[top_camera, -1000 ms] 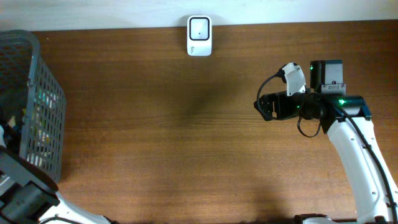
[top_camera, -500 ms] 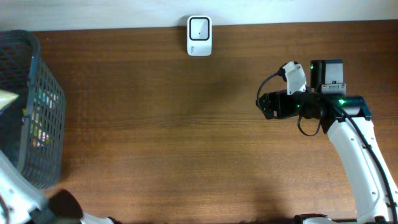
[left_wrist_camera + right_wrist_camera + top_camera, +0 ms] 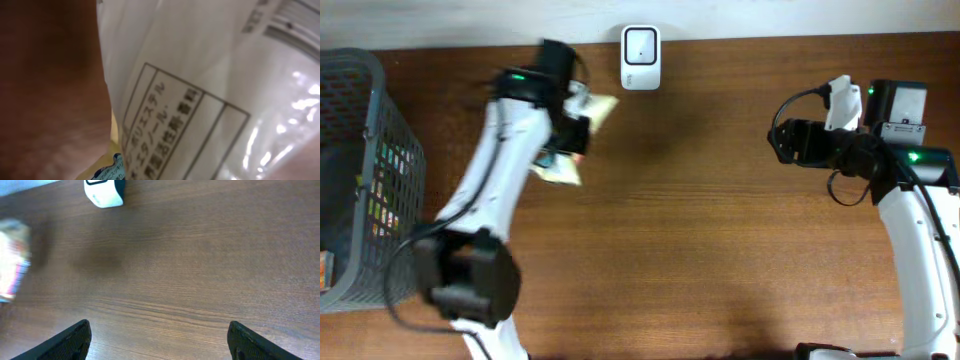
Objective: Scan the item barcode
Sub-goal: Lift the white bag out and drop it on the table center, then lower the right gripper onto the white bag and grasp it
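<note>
White and yellow plastic film forms the packet (image 3: 599, 108), which is held above the table (image 3: 700, 250) just left of and slightly nearer than the scanner (image 3: 640, 58). The packet is tilted: one end points toward the scanner and the other hangs lower on the near side of the arm. In the left wrist view the packet (image 3: 200, 75) fills most of the frame as glossy white film with a ruled box of printed characters. No barcode can be made out there. In the right wrist view the packet (image 3: 12, 260) appears as a blurred patch at the left edge.

The left gripper (image 3: 572, 135) is fully closed on the packet, gripping it near its middle.

The scanner is a small white unit with a dark square window. It stands at the far edge of the table, at the centre.

The right gripper (image 3: 159, 326) stands well apart on the right side. Its fingers are spread wide, with nothing between them and only bare wood below.

The table is dark brown wood with a fine horizontal grain. A pale strip (image 3: 800, 15) runs along its far edge. A grey mesh basket (image 3: 395, 160) stands at the left edge, and printed goods show through its wall.
</note>
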Controlling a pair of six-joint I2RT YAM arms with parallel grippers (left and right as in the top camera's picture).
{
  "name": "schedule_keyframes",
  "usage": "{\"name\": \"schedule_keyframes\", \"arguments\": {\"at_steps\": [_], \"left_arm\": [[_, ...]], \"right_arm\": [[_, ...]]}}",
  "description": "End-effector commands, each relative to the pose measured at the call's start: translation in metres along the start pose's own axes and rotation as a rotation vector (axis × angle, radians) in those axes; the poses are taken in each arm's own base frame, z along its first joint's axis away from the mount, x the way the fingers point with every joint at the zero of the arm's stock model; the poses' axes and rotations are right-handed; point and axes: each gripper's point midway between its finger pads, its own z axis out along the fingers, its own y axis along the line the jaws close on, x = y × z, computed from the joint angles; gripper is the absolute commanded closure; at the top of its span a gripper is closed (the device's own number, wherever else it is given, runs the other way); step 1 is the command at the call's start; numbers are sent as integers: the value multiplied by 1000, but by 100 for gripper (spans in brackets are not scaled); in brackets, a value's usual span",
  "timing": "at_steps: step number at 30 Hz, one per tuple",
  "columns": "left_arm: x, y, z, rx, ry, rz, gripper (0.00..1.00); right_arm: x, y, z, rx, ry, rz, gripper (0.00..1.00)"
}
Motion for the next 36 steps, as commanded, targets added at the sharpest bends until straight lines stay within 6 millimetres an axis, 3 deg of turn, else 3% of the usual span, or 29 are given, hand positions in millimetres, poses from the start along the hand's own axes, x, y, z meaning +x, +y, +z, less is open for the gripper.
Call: {"name": "schedule_keyframes", "arguments": {"at_steps": [1, 2, 3, 4, 6, 8, 10, 11, 14, 15, 19, 20, 21, 22, 23, 25, 29, 32, 36], "left_arm": [[-3, -47, 30, 24, 20, 118, 100], [-1, -63, 40, 29, 33, 152, 88], [2, -72, 44, 31, 42, 173, 64], [3, -77, 47, 30, 47, 186, 50], [-2, -77, 45, 11, 24, 191, 36], [-24, -65, 25, 1, -35, 158, 25], [-49, -36, -14, -6, -107, 57, 21], [-65, -7, -44, -15, -164, -43, 18], [-80, 40, -86, -35, -255, -177, 13], [-85, 60, -99, -42, -293, -218, 12], [-83, 97, -104, -51, -309, -292, 8], [-82, 102, -103, -55, -306, -301, 9], [-83, 102, -102, -55, -304, -302, 6], [-83, 102, -100, -55, -301, -302, 4], [-83, 103, -99, -56, -298, -301, 1], [-83, 103, -98, -57, -297, -301, 1], [-83, 103, -98, -59, -297, -302, 1], [-83, 103, -98, -59, -295, -302, 1], [-83, 103, -98, -59, -296, -302, 1]], "right_arm": [[-8, 1, -6, 4, -23, 5, 14], [-8, 1, -6, 4, -23, 5, 14], [-8, 1, -6, 4, -22, 5, 14], [-8, 1, -6, 4, -21, 6, 14], [-7, 1, -5, 2, -19, 5, 14], [-5, 2, -5, 1, -11, 8, 14], [1, 10, -2, -12, 15, 5, 15], [6, 21, 3, -30, 39, -4, 16], [16, 54, 23, -90, 91, -32, 25], [19, 75, 36, -125, 117, -48, 32], [19, 143, 83, -216, 191, -141, 45], [15, 158, 96, -228, 202, -159, 61], [8, 174, 114, -224, 209, -152, 84], [5, 183, 128, -223, 213, -143, 96], [7, 189, 146, -207, 227, -110, 96], [28, 186, 175, -160, 291, -52, 96], [93, 158, 232, -57, 494, 6, 96], [120, 143, 248, -6, 578, 43, 96], [124, 139, 250, 6, 590, 43, 96]]}}
